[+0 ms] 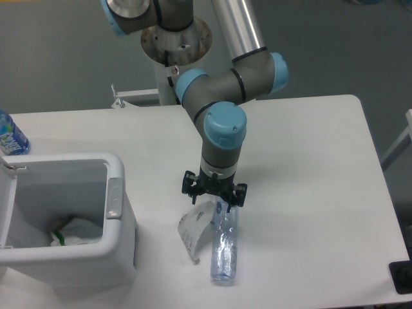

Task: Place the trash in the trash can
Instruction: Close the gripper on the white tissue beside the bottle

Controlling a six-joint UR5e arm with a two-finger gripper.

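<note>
The tool (214, 195), fingers spread, hangs low over the bottle (224, 244) cap end. It seems still a little way above the wrapper (193, 226) beside.

I see the clear crinkled bottle (224, 248) lying flat on the table, its length running toward and away from me, its far end hidden from me. The crumpled white wrapper (195, 226) lies against its left side. The white trash can (119, 222) stands open to their left, with white litter already inside.
</note>
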